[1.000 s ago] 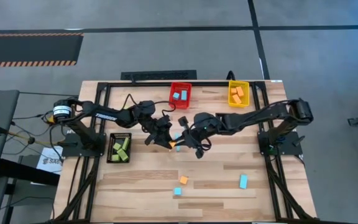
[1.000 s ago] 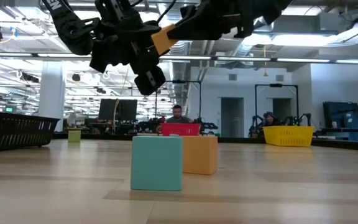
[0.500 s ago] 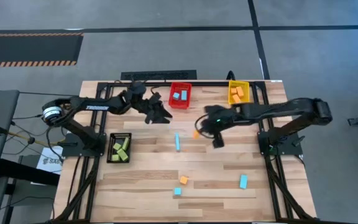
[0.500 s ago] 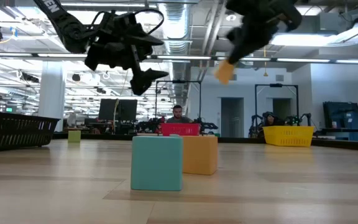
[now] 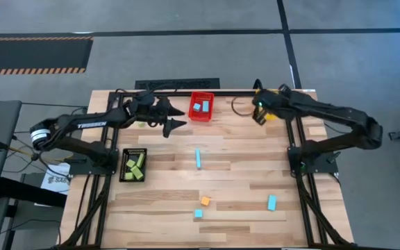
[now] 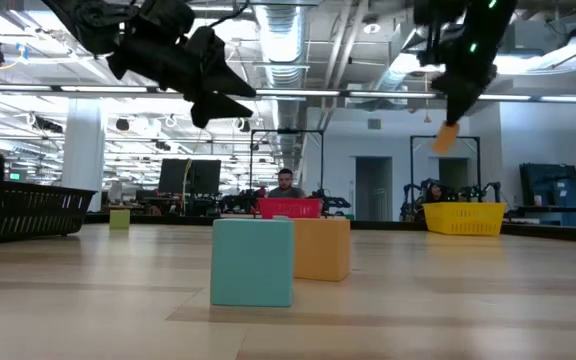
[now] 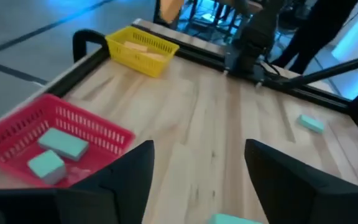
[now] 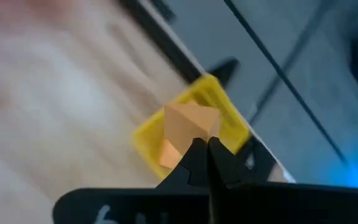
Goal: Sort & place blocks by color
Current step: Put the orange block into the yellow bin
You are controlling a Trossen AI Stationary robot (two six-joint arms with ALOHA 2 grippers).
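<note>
My right gripper [image 5: 259, 116] is shut on an orange block [image 8: 188, 122] and hangs over the yellow bin [image 8: 227, 124] at the table's far right. My left gripper [image 5: 178, 125] stands open with nothing between its fingers, above the table just left of the red bin [image 5: 201, 106], which holds two light blue blocks [image 7: 64, 143]. A light blue bar [image 5: 198, 158] lies flat in the table's middle. Nearer the front edge rest an orange cube [image 5: 205, 201], a light blue cube [image 5: 198, 214] and a light blue block [image 5: 271, 203]. My right gripper pinches the orange block by its near edge [image 8: 194, 138] between its two fingers, only at their free ends. The fingers slant downward toward the table's left. The block [image 6: 447, 139] sticks out beyond the tips, tilted and lifted clear, above the yellow bin.
A black bin [image 5: 133, 164] with lime green blocks stands at the left edge. The yellow bin [image 7: 143, 46] holds orange blocks. A black frame rail runs along the far edge. People and other benches show in the room beyond the table.
A second ago both grippers met at the orange block above the table's middle. My right gripper has carried it up and toward the far right edge, over the yellow bin, rolling as it went. My left gripper has drawn back toward the far left, levelling out.
</note>
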